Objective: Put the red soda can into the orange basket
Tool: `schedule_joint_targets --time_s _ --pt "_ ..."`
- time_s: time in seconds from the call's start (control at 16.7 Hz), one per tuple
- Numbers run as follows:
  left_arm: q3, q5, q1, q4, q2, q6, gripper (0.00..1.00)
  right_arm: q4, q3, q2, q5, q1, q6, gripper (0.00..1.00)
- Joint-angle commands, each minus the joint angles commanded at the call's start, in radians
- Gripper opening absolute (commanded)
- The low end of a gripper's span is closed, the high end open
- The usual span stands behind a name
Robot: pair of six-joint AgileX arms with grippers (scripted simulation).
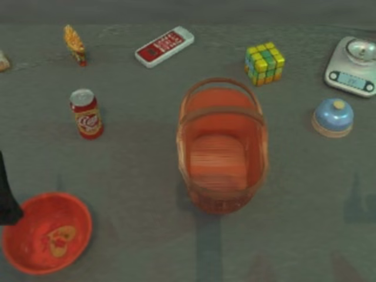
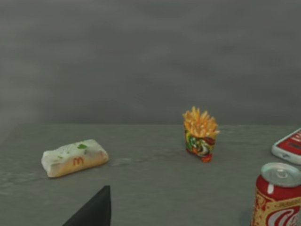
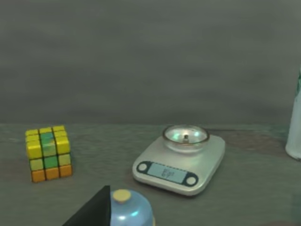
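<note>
The red soda can (image 1: pixel 86 113) stands upright on the left half of the table, silver top up, cream swirl on its side. It also shows close by in the left wrist view, the can (image 2: pixel 278 197) off to one side of the gripper and apart from it. The orange basket (image 1: pixel 259 147) sits mid-table with its hoop handle arched across it and nothing inside. My left arm (image 1: pixel 8 200) is at the left edge, beside the red bowl. Only one dark finger (image 2: pixel 96 212) of it shows, holding nothing. My right arm is outside the top view; one finger (image 3: pixel 96 211) shows near the bell.
A red bowl (image 1: pixel 47 232) sits front left. At the back are a fries carton (image 1: pixel 75 44), a red-and-white remote (image 1: pixel 164 46) and a colour cube (image 1: pixel 265 63). A scale (image 1: pixel 352 66) and blue bell (image 1: pixel 332 117) stand right. A wrapped burger (image 2: pixel 74 157) lies far left.
</note>
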Motion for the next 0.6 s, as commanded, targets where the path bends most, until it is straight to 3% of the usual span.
schedule_joint_targets --time_s 0.3,0.6 --pt "0.051 0.009 -0.014 -0.036 0.057 0.016 1.0 0.0 0.0 0.0 0.0 0.0 0.0 1.0" --pt "0.298 0.032 -0.06 -0.209 0.327 0.086 1.0 0.0 0.0 0.0 0.0 0.0 0.0 1.0"
